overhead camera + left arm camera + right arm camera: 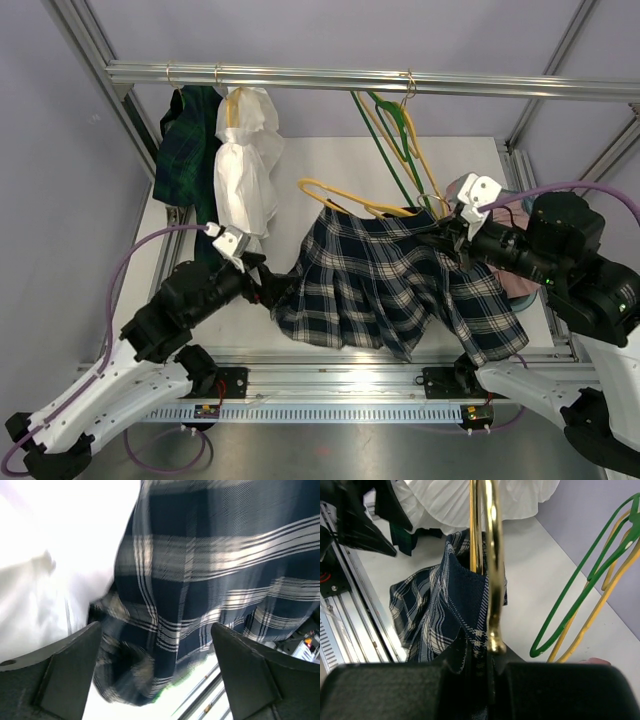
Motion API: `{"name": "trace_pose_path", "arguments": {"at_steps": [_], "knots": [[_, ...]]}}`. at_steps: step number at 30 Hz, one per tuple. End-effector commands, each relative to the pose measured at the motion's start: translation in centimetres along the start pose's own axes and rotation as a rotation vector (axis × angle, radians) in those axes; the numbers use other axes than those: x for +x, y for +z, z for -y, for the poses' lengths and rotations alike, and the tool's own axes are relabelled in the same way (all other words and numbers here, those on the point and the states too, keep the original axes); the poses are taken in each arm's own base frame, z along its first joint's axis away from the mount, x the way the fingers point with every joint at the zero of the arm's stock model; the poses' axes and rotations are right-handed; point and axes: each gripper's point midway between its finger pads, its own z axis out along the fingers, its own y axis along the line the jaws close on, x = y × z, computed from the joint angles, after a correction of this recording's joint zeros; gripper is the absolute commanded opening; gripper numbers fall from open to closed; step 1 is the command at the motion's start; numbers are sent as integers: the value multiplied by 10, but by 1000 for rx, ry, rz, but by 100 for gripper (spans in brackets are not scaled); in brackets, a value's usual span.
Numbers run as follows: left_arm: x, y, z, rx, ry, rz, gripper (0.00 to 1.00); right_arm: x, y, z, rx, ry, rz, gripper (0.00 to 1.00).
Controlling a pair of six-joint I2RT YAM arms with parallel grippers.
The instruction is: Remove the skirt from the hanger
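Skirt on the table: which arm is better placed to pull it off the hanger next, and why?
Probably the left. Its gripper is open at the skirt's free edge, while the right gripper is shut on the skirt's cloth, next to the hanger.

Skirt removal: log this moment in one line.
left gripper: open at plaid skirt | right gripper: shut on plaid skirt | skirt: still on hanger

A white garment (245, 165), perhaps a blouse, hangs beside a green plaid garment (188, 145).

Skirt: we see the plaid skirt (395, 290) spread across the table (320, 165).
Hanger: we see a yellow hanger (345, 198) at its top edge.
Rail: we see a white garment (245, 165) hanging from the rail (370, 80).
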Motion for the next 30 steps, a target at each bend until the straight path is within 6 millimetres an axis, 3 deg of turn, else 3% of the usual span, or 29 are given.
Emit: {"name": "trace_pose_path", "arguments": {"at_steps": [1,4,6,10,12,19,23,28,29,30], "knots": [[-56,-28,34,169,197,149,95,-13,16,20,61,-69,40,0],[-74,-45,47,228,271,188,98,1,23,18,33,-109,-4,0],[-87,-56,56,266,331,219,99,7,26,6,-51,-141,-17,0],[-103,-63,68,325,470,256,99,29,29,-18,-234,-292,-65,0],[-104,-57,74,361,544,227,99,34,33,-27,-316,-367,-58,0],[-88,-27,81,454,667,129,95,48,41,-48,-497,-508,-30,0],[-70,-14,92,546,643,55,80,45,51,-50,-539,-500,-13,0],[-53,-6,97,582,631,7,70,42,56,-54,-572,-486,3,0],[-51,-6,98,583,637,1,66,43,57,-55,-579,-484,1,0],[-45,-4,96,577,637,-19,55,43,57,-56,-592,-482,7,0]]}}
